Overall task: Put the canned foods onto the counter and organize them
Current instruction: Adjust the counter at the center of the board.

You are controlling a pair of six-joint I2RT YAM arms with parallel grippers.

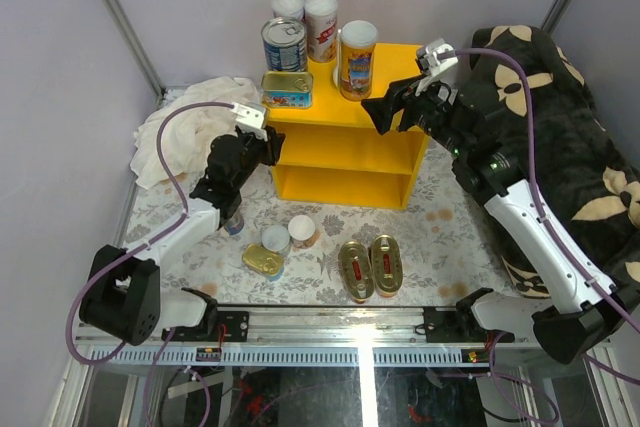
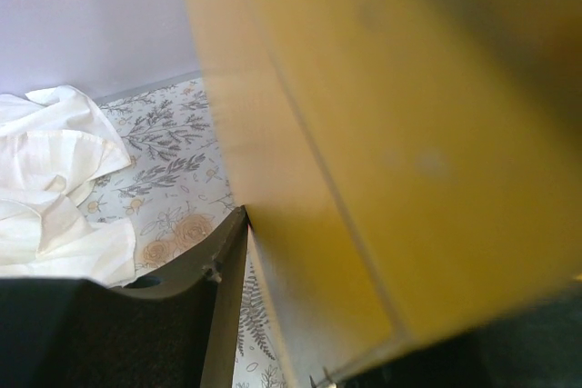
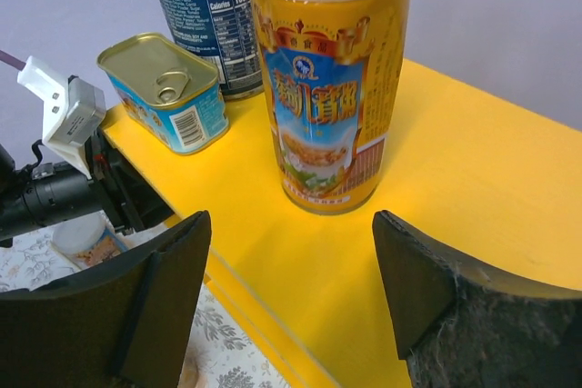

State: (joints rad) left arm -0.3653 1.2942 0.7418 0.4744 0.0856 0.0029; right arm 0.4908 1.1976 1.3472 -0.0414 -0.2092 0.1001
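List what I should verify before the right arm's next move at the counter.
1. Right claw open, clear of the tall yellow can: ok.
2. Tall yellow can upright on the counter top: ok.
3. Bare space on the counter top's right side: ok.
4. Left claw grip: ok, closed on the counter's edge; its wrist view is blurred yellow.
5. All tins off the floor: not ok; two oval tins and round cans lie there.

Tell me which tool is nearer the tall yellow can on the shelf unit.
Right. The right tool sits just in front of the tall yellow can, jaws open, not touching; the left tool is lower, left of the shelf unit.
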